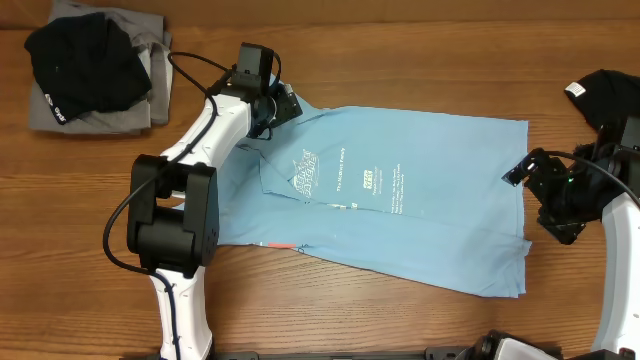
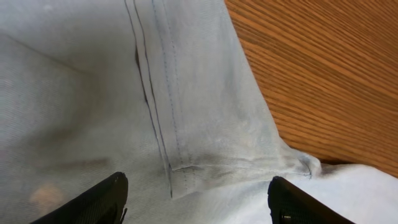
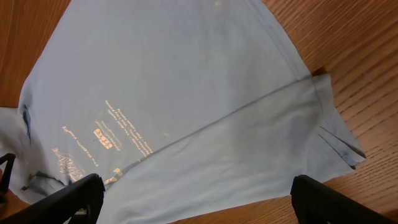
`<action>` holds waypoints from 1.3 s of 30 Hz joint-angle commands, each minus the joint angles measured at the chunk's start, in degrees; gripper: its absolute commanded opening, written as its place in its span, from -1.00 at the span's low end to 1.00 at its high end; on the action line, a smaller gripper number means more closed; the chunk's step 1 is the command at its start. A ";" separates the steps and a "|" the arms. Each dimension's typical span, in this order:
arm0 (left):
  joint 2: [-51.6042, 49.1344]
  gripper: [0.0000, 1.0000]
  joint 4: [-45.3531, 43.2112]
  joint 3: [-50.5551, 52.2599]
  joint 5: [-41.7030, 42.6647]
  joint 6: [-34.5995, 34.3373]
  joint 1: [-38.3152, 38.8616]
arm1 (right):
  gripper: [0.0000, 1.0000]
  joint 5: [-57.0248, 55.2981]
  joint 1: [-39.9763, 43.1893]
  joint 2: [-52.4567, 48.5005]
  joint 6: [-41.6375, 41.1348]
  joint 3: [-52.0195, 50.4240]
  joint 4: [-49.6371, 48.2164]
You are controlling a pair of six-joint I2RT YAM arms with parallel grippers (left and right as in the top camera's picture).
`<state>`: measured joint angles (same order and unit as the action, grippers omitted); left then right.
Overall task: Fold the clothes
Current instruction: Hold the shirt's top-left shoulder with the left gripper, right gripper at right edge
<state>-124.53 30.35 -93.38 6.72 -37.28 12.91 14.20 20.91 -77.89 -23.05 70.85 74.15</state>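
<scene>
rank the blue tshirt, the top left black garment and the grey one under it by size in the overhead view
1. light-blue t-shirt, clearly largest
2 and 3 unsure: black garment shows more area, but the grey garment beneath is mostly covered, so its full size is hidden

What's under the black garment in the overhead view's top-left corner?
A folded grey fabric garment lies under the crumpled black garment, its edges showing right and below. Anything else beneath is covered.
</scene>
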 commanded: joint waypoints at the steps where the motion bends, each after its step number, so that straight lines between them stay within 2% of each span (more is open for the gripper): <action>1: -0.96 0.49 -0.39 -1.40 -1.88 -0.63 0.31 | 1.00 0.02 -0.33 0.90 0.63 1.11 -0.24; 14: -4.63 0.56 -1.73 -1.40 0.37 0.02 0.37 | 1.00 -0.17 -0.33 0.83 0.63 1.11 -0.55; 29: -4.74 0.51 -5.33 -1.40 0.35 -0.02 0.42 | 1.00 -0.61 -0.33 -0.13 0.61 1.05 -0.26; 39: -7.19 0.49 -5.73 -1.40 0.85 0.00 0.42 | 1.00 -0.63 -0.33 -0.35 0.61 -2.75 -1.84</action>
<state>-128.84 24.51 -94.15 6.90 -37.43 13.06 14.11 20.91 -77.95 -22.83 69.69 72.69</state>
